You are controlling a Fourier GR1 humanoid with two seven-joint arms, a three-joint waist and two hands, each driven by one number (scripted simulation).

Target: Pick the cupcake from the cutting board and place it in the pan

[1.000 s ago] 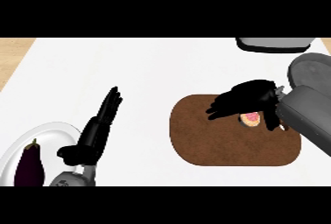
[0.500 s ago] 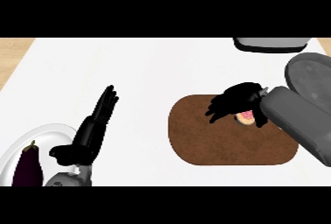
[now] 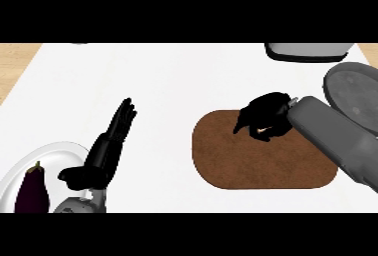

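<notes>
My right hand [image 3: 267,116] hangs over the far edge of the brown cutting board [image 3: 251,160], fingers curled round the cupcake [image 3: 263,130]. Only a small pale sliver of the cupcake shows under the fingers. The grey pan [image 3: 356,95] lies at the right edge, just beyond the board, partly behind my right forearm. My left hand [image 3: 111,140] rests open at the left, fingers straight and pointing away from me, holding nothing.
A white plate [image 3: 63,152] with a dark purple eggplant [image 3: 31,190] sits at the lower left, next to my left wrist. A grey container [image 3: 306,50] stands at the far right edge of the white counter. Wooden floor shows at the far left.
My right hand has closed tighter on the cupcake, hiding most of it, and shifted slightly to the left. The left hand stays still.
</notes>
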